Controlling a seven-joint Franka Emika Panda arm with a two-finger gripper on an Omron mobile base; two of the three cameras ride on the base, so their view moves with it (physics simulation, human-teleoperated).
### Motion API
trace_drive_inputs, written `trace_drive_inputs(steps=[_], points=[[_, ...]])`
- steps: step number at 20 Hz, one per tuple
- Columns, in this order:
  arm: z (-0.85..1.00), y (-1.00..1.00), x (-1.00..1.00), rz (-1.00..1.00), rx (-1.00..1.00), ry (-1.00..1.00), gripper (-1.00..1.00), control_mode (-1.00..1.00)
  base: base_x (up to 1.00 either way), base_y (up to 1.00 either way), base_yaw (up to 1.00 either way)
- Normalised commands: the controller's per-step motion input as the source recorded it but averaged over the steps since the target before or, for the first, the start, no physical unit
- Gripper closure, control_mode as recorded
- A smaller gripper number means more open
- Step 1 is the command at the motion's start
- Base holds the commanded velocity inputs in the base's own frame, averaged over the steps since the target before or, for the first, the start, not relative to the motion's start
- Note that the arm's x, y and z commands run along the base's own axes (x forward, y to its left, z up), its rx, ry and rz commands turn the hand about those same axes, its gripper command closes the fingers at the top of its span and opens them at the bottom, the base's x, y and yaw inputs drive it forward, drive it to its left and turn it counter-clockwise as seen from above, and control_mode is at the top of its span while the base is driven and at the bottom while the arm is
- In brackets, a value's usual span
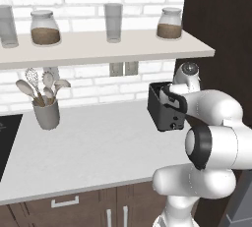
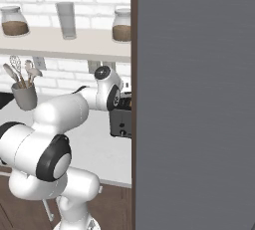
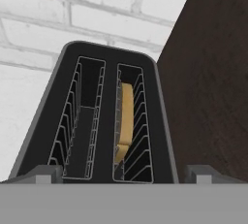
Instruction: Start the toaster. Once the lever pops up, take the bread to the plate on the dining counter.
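Note:
The black toaster (image 1: 165,115) stands at the right end of the grey-white countertop, against a dark tall panel, and my arm covers part of it. In the right base view the toaster (image 2: 121,122) is half hidden behind a grey panel. From the hand view, the toaster (image 3: 109,68) lies straight below with two wire-lined slots. The pale tan bread (image 3: 127,114) sits deep in the right slot, and the left slot is bare. My gripper (image 3: 123,174) hovers above the toaster's near end, open, with a fingertip (image 3: 43,173) on each side and nothing between them. The plate and the dining counter are out of view.
A grey utensil holder (image 1: 47,114) stands at the back left of the countertop (image 1: 88,147), and a black cooktop (image 1: 7,140) lies at the left edge. A shelf (image 1: 98,49) with jars and glasses runs overhead. The dark panel (image 1: 221,34) walls off the right.

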Motion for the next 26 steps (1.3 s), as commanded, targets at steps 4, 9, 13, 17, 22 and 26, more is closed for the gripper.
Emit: trace_drive_inputs(steps=[4,9,13,17,22,26], points=[[0.0,0.0,0.0,0.0,0.0,0.0,-1.0,-1.0,0.0,0.0,0.0],[0.0,0.0,0.0,0.0,0.0,0.0,-1.0,-1.0,0.0,0.0,0.0],[0.0,0.0,0.0,0.0,0.0,0.0,-1.0,-1.0,0.0,0.0,0.0],[0.0,0.0,0.0,0.0,0.0,0.0,-1.0,-1.0,0.0,0.0,0.0],[0.0,0.0,0.0,0.0,0.0,0.0,-1.0,-1.0,0.0,0.0,0.0],[0.0,0.0,0.0,0.0,0.0,0.0,-1.0,-1.0,0.0,0.0,0.0]])
